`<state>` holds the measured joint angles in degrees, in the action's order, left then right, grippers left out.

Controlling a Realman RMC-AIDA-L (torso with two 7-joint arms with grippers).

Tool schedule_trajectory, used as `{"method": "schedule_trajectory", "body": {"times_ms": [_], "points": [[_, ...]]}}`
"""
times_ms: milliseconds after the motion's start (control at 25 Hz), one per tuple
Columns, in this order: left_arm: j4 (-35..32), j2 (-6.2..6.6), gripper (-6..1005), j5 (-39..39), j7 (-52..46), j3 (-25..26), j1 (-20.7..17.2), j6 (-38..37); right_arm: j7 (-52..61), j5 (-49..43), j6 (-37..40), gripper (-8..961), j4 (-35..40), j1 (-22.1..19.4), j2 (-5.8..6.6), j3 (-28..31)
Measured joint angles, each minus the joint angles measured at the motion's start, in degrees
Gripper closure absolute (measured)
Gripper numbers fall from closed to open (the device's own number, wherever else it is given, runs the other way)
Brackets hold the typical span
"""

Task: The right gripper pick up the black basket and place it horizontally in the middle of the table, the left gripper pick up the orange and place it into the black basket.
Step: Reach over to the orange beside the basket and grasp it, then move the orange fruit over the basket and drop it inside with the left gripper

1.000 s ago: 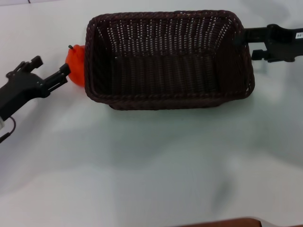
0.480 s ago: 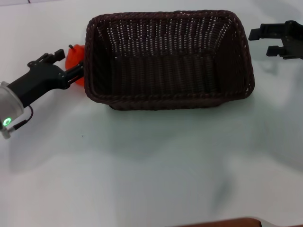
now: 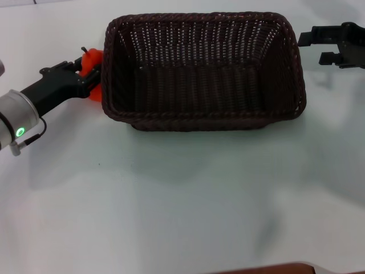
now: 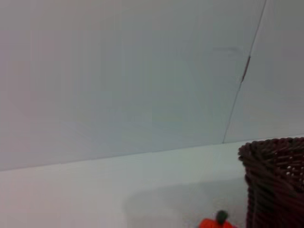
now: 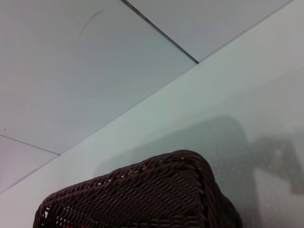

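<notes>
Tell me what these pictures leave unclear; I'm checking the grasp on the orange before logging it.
- Head view: the left gripper covers much of the orange, so finger contact is unclear.
- Left wrist view: the orange is cut off by the frame edge.
- Head view: the right gripper, open beside the black basket, is cropped.

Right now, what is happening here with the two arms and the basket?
The black basket lies lengthwise on the table, empty. The right gripper is open, just off the basket's right end, holding nothing. The left gripper is at the orange, which sits on the table against the basket's left end, with its fingers around the fruit. The orange is not yet in the basket.
</notes>
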<state>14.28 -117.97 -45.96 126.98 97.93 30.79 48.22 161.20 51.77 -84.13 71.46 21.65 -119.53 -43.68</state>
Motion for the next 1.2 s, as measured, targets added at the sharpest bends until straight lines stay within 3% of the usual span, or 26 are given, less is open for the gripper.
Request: {"method": "schedule_trajectory", "body": {"times_ms": [400, 720, 840, 1000, 1160, 1200], "points": [[1.24, 0.18, 724, 0.00, -0.30, -0.05, -1.43, 0.74, -0.64, 0.00, 0.44, 103, 0.00, 0.31, 0.09, 0.24], [9.03, -0.17, 807, 0.07, -0.39, 3.65, -7.43, 1.81, -2.17, 0.12, 0.84, 105, -0.50, 0.83, 0.09, 0.88], [13.19, 0.33, 832, 0.02, -2.40, 5.28, -10.01, 3.29, -3.27, 1.51, 1.13, 105, -0.58, 0.89, 0.09, 0.93], [15.21, 1.07, 858, 0.00, -4.73, 6.50, -11.43, 11.20, -5.87, 4.22, 1.95, 105, -0.67, 0.90, 0.09, 1.36], [19.01, -0.47, 899, -1.18, -4.91, 6.04, -13.30, 19.64, -9.39, 6.74, 3.64, 105, -1.70, 0.89, 0.09, 2.05], [21.39, -2.01, 910, -2.64, -5.40, 6.00, -14.08, 22.90, -10.25, 7.41, 3.94, 105, -2.14, 0.98, 0.09, 2.61]]}}
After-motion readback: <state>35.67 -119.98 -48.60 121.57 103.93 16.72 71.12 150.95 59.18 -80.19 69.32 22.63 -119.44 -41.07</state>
